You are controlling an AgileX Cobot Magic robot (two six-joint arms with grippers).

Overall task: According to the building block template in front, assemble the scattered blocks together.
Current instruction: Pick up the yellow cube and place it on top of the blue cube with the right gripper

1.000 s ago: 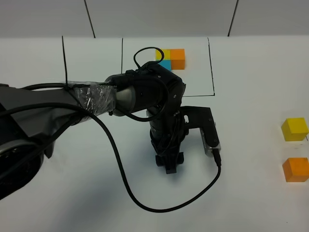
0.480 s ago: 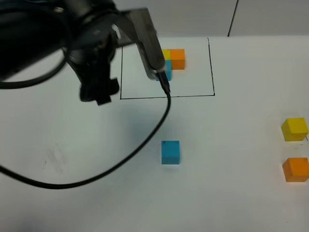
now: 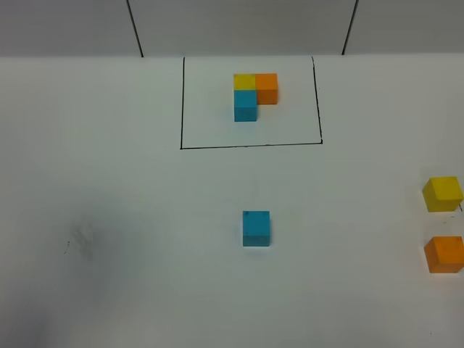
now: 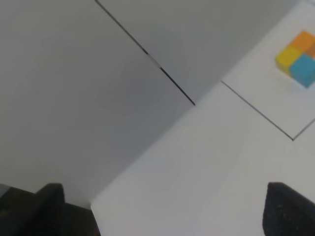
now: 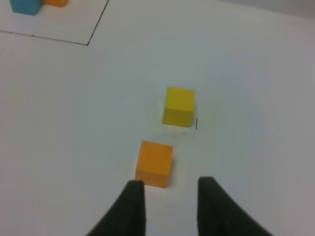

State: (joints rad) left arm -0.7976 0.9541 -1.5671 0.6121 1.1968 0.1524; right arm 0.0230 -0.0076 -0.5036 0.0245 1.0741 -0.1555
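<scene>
Left gripper (image 4: 167,209) is backing off, released, leaving sky-blue cube (image 3: 256,228) placed below building block template (image 3: 253,93). Right gripper (image 5: 170,199), released too, is still well away from orange cube (image 5: 154,163), likely next.

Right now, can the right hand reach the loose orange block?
Probably yes. The right hand is open some way short of the orange block, nothing between them; the yellow block sits beyond, out of the way.

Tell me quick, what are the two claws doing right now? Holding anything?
Left gripper: open wide, holding nothing.
Right gripper: open and empty; the orange block sits well ahead of its tips, not between them.
</scene>
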